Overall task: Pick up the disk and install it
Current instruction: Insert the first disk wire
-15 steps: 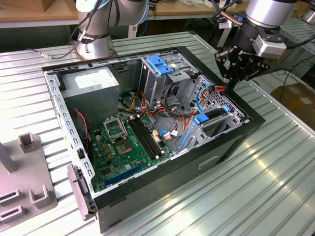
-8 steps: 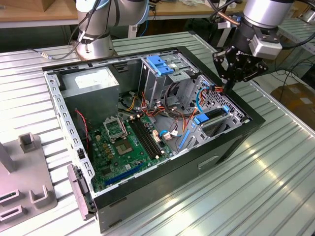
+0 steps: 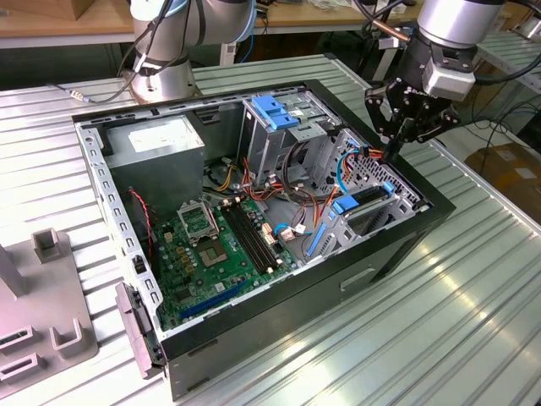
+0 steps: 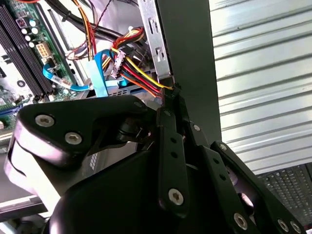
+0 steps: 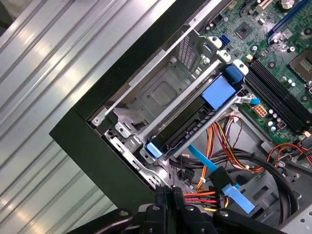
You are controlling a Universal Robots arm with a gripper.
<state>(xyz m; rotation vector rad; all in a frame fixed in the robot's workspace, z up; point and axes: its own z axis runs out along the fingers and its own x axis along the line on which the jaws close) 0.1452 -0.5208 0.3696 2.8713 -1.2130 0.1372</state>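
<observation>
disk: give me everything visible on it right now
The disk sits on edge in a metal bay at the corner of the open computer case, dark body mostly hidden, blue plastic rails at both ends with a larger blue tab at one end. In the exterior view it shows as a dark slab with blue ends near the case's right wall. Its label cannot be seen. The gripper holds the end of the power cable beside it, not touching the disk.
</observation>
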